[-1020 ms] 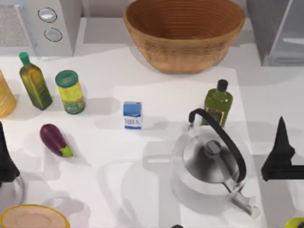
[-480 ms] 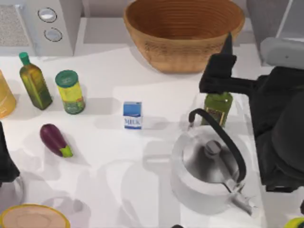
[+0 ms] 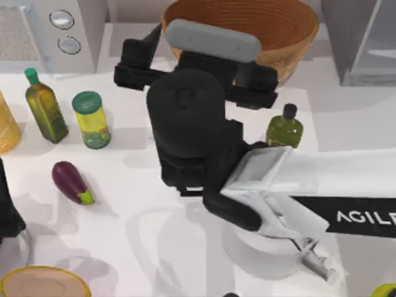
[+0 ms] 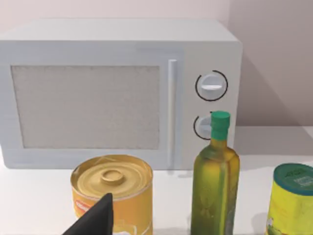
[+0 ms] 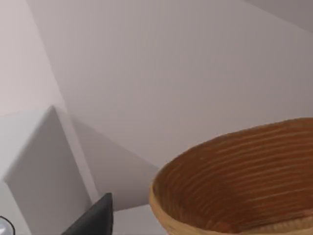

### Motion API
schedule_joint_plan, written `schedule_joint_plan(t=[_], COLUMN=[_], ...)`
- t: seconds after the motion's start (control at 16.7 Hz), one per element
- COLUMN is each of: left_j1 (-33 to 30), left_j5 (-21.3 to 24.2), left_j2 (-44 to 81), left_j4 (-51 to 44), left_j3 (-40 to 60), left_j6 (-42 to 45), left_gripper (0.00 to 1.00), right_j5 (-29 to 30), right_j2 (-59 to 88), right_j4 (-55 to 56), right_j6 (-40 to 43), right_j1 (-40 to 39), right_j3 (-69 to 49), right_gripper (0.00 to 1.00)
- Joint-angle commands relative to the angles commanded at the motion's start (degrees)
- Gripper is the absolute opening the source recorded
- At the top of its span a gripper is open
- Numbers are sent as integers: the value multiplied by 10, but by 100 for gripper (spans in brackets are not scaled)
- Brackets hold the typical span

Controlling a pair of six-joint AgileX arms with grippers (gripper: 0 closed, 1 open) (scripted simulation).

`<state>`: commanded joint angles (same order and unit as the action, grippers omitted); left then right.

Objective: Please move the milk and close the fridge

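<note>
Milk: hidden, likely beneath my right arm (image 3: 204, 142) spanning mid-worktop. Right gripper (image 3: 131, 62) near basket (image 3: 291, 25), above and on the near side of it. Jaws' state: cannot tell. Fridge (image 3: 365, 37) back right. Left arm (image 3: 7, 213) parked at left edge.

Basket (image 3: 291, 37) woven wicker, ribbed; table (image 3: 124, 235) smooth matt white; eggplant (image 3: 71, 182) glossy

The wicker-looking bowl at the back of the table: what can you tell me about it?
The basket bowl is wide, round and deep, light brown with ribbed rings running around its inside like woven wicker. It stands upright and looks empty at the back of the table, between the two-knob appliance and the fridge. The right arm reaches over its near rim.
</note>
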<state>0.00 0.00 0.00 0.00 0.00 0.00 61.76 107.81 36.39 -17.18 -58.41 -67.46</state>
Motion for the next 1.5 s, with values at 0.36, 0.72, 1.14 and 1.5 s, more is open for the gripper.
schedule_joint_plan(t=[0.36, 0.72, 1.14, 1.5], left_j1=[0, 0, 0, 0], left_j5=[0, 0, 0, 0], left_j2=[0, 0, 0, 0], left_j4=[0, 0, 0, 0], left_j3=[0, 0, 0, 0], left_j6=[0, 0, 0, 0], left_gripper=[100, 100, 100, 100], right_j5=[20, 30, 24, 3], right_j2=[211, 265, 267, 288], right_j4=[-18, -26, -49, -18], right_j6=[-69, -89, -85, -52], right_j1=[-29, -38, -32, -8], right_j3=[-70, -46, -76, -95], right_gripper=[100, 100, 100, 100])
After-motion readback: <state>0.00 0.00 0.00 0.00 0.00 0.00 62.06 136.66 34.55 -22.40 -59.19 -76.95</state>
